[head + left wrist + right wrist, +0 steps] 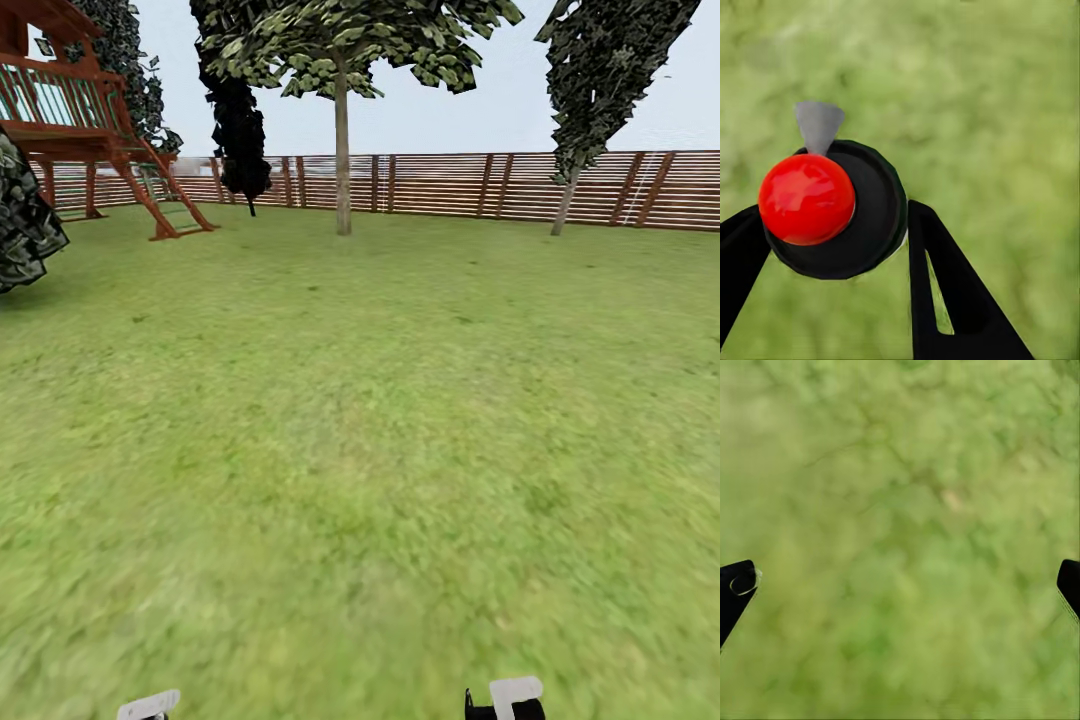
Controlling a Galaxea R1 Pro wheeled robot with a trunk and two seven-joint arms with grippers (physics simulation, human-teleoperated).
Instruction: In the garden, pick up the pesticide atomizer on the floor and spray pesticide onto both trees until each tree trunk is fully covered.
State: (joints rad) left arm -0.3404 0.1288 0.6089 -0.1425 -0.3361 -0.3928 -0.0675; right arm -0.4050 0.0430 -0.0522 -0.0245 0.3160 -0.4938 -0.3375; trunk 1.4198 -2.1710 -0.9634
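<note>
A wide green grass lawn (360,450) runs to a brown slatted wooden fence (480,185), where a tall bare-trunked tree (343,150) stands. The left gripper (832,232) clamps the round black red-topped atomizer bottle (832,206); the right gripper (904,585) hangs spread over grass.

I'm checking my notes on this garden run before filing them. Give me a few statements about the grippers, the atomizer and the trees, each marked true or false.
1. The left gripper is shut on the pesticide atomizer. True.
2. The right gripper holds a bottle. False: its fingers are spread wide with just grass between them.
3. A tree with a bare straight trunk stands before the wooden fence. True.
4. The atomizer's top is blue. False: it is red.
</note>
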